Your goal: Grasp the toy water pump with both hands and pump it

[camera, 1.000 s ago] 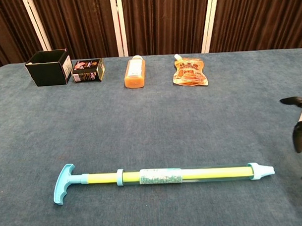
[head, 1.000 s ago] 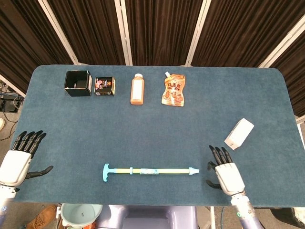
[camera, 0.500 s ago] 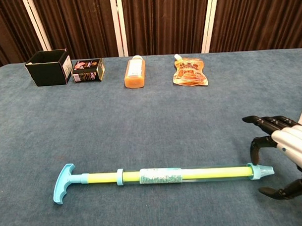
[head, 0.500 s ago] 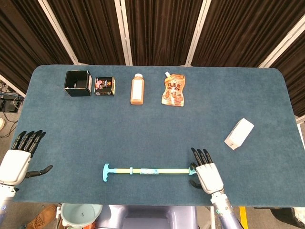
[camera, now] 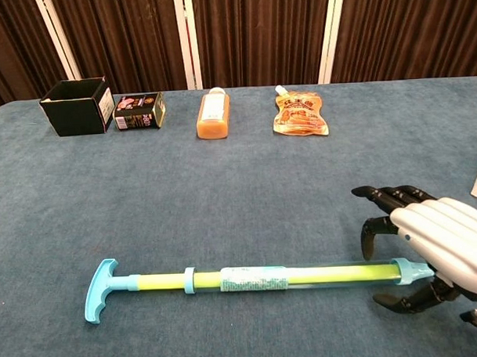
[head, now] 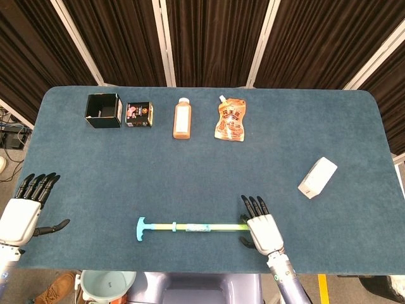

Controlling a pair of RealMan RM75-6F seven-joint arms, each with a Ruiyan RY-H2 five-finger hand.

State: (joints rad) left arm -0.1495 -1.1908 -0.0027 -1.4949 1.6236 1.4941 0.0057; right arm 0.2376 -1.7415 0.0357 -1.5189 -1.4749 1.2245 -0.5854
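The toy water pump (head: 190, 227) (camera: 250, 279) lies flat near the table's front edge, with a blue T-handle (camera: 99, 290) at its left end and a yellow-green tube running right. My right hand (head: 261, 228) (camera: 437, 246) hovers over the pump's right nozzle end, fingers spread and curved down on both sides of the tube, not closed on it. The nozzle tip is hidden under the hand in the head view. My left hand (head: 24, 209) hangs at the table's left front edge, fingers apart and holding nothing, far from the handle.
Along the back stand a black open box (head: 103, 110), a small dark carton (head: 138, 114), an orange juice bottle (head: 182, 118) and an orange spout pouch (head: 231, 120). A white box (head: 317, 177) lies at the right. A pale bucket (head: 107, 285) sits below the table's front edge.
My right hand has moved left from beside the nozzle to over the pump's right end. The pump and my left hand have stayed in place.
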